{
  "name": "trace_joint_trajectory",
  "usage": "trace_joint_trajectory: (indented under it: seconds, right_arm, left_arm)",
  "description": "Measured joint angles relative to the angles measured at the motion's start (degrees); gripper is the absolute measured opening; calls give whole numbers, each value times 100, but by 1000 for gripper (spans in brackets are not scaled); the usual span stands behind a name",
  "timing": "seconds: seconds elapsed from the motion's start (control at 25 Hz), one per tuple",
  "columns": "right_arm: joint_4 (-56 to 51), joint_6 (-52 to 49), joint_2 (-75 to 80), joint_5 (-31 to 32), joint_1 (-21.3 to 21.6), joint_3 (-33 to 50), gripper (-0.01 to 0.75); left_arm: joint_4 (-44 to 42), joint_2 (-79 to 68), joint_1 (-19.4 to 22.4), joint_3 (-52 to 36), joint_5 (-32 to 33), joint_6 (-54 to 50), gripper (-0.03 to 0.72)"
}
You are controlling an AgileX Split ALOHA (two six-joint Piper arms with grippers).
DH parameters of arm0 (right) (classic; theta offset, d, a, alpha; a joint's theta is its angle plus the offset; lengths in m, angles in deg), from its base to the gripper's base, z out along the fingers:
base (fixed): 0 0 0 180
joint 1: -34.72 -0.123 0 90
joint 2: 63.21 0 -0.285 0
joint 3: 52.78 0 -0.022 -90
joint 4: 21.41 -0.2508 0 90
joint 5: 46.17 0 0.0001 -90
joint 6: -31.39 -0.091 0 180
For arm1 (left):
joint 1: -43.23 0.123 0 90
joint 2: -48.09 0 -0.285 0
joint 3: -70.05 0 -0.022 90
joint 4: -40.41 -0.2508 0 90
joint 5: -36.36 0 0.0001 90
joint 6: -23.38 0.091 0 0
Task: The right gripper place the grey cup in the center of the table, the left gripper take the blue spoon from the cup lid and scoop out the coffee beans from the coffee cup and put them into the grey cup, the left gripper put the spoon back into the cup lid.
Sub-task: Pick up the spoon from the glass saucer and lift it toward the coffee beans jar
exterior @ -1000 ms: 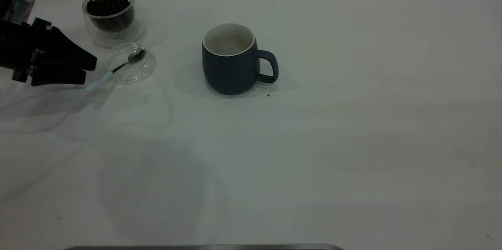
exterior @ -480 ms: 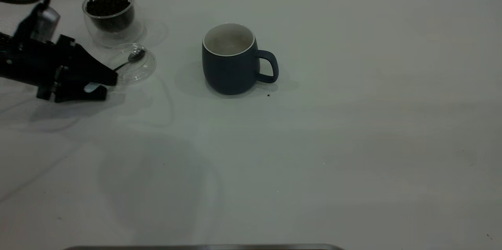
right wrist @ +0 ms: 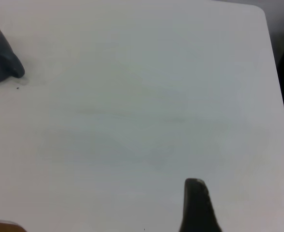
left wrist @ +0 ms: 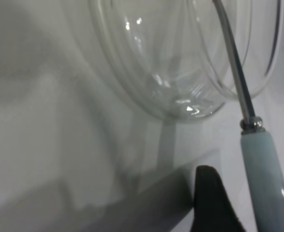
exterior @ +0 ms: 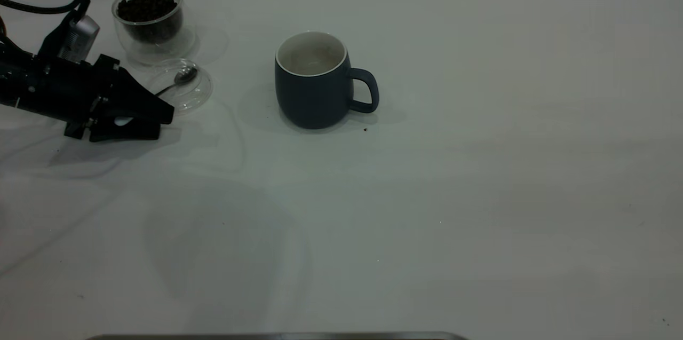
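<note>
Exterior view shows the black wedge-fingered left gripper (exterior: 155, 124) low over the plain white table (exterior: 427, 196), fingers parted around the pale-blue-handled metal spoon (exterior: 179, 79). Just beyond its tips lies the clear round glass cup lid (exterior: 196, 99).

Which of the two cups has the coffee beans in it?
The clear glass cup, far left beside the lid. The grey mug shows only a white inside.
</note>
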Motion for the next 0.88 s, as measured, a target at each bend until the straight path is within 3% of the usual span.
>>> trace_joint_trajectory:
  seconds: [0.2,0.52,0.88]
  right_arm:
    - [0,0,0,0,0,0,460]
    - [0,0,0,0,0,0,460]
    - [0,0,0,0,0,0,460]
  left_arm:
    - [0,0,0,0,-45,2,378]
    - [0,6,6,0,-44,2,99]
    - [-246,325,82,0,404,-91,91]
